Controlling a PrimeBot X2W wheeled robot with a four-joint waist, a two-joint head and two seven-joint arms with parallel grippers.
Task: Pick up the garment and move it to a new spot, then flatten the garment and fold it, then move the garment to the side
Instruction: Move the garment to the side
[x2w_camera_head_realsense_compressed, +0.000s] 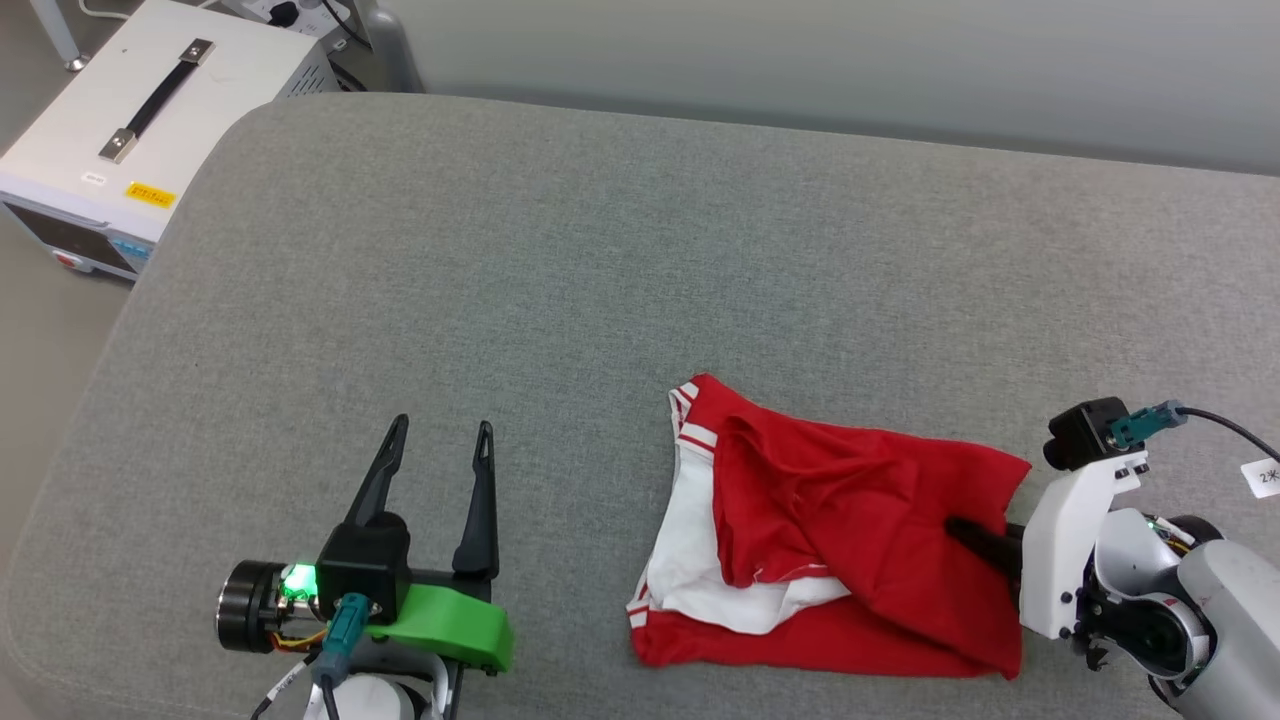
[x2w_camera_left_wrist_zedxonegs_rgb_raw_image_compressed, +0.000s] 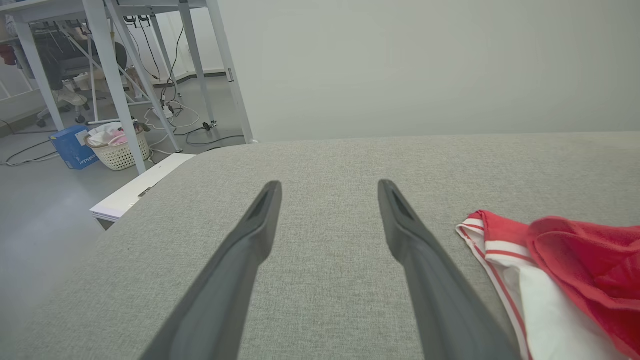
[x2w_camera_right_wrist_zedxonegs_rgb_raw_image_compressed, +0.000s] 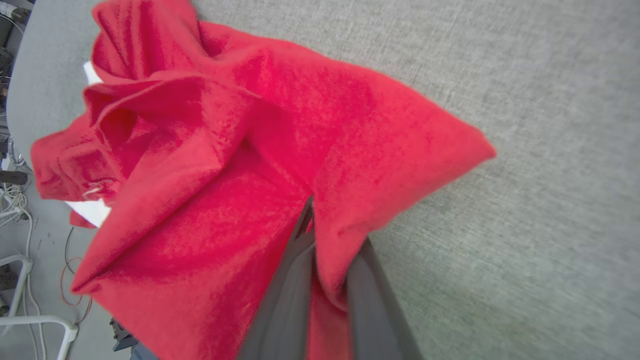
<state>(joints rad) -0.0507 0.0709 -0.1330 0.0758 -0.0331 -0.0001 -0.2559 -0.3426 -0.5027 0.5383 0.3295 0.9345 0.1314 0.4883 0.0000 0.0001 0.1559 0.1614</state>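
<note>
The garment (x2w_camera_head_realsense_compressed: 850, 530) lies crumpled on the grey padded table (x2w_camera_head_realsense_compressed: 600, 260), right of centre near the front edge: red cloth over white sleeves with red-white striped trim. My right gripper (x2w_camera_head_realsense_compressed: 965, 530) reaches in from the right and is shut on a fold at the garment's right edge; in the right wrist view the two dark fingers (x2w_camera_right_wrist_zedxonegs_rgb_raw_image_compressed: 285, 295) pinch red cloth (x2w_camera_right_wrist_zedxonegs_rgb_raw_image_compressed: 240, 200) between them. My left gripper (x2w_camera_head_realsense_compressed: 440, 430) hovers open and empty at the lower left, well clear of the garment. In the left wrist view its fingers (x2w_camera_left_wrist_zedxonegs_rgb_raw_image_compressed: 250, 250) spread wide, with the garment's striped sleeve (x2w_camera_left_wrist_zedxonegs_rgb_raw_image_compressed: 515, 270) to the right.
A white equipment box (x2w_camera_head_realsense_compressed: 130, 120) with a black handle stands beyond the table's far left corner. A grey wall runs behind the table. In the left wrist view, white table legs (x2w_camera_left_wrist_zedxonegs_rgb_raw_image_compressed: 110, 75), a laundry basket (x2w_camera_left_wrist_zedxonegs_rgb_raw_image_compressed: 117, 147), a blue box and cables sit on the floor.
</note>
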